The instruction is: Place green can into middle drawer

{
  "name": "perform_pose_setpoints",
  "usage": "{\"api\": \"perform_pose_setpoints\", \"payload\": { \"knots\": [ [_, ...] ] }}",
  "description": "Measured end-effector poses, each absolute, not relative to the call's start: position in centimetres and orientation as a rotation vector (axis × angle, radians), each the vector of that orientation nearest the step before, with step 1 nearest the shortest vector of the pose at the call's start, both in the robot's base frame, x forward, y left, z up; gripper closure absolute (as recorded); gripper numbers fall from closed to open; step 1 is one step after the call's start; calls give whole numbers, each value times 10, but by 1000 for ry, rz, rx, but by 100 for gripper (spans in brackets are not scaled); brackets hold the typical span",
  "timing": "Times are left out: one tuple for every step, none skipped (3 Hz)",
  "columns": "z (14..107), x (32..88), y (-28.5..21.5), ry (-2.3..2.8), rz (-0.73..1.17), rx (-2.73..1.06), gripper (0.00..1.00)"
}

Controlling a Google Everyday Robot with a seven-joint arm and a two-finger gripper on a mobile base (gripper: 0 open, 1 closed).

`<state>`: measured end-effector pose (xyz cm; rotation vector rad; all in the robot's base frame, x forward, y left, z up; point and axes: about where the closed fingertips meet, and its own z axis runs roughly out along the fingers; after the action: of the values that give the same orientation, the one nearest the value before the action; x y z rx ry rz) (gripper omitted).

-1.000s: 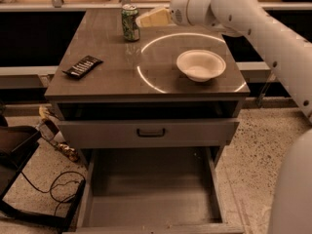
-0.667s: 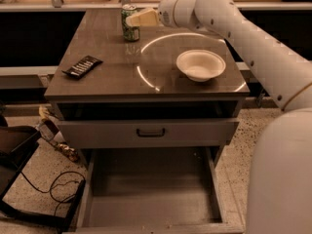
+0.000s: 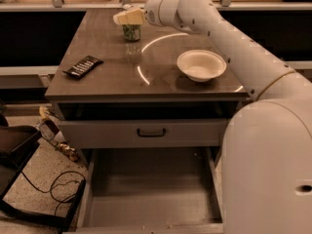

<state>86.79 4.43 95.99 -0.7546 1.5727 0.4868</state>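
The green can [image 3: 131, 32] stands upright near the far edge of the brown tabletop. Only its lower green and white part shows. My gripper [image 3: 127, 17] reaches in from the right and sits over the can's top, hiding it. The middle drawer [image 3: 151, 191] is pulled out at the bottom of the view, with a plain grey floor and nothing in it. It lies well below and in front of the can.
A white bowl [image 3: 201, 65] sits on the right of the tabletop [image 3: 112, 77]. A black wrapped snack bar lies at the left. A shut grey drawer front with a black handle [image 3: 151, 132] is above the open drawer. Cables and a dark object [image 3: 29, 179] lie on the floor at the left.
My arm has swung left across the tabletop. The gripper moved from beside the can's right to over its top. The can has not moved.
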Motion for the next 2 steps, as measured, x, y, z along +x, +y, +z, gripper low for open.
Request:
{"api": "perform_pose_setpoints", "payload": {
  "knots": [
    [949, 874, 58, 1587, 528, -747, 0],
    [936, 879, 67, 1596, 561, -738, 0]
  ]
}}
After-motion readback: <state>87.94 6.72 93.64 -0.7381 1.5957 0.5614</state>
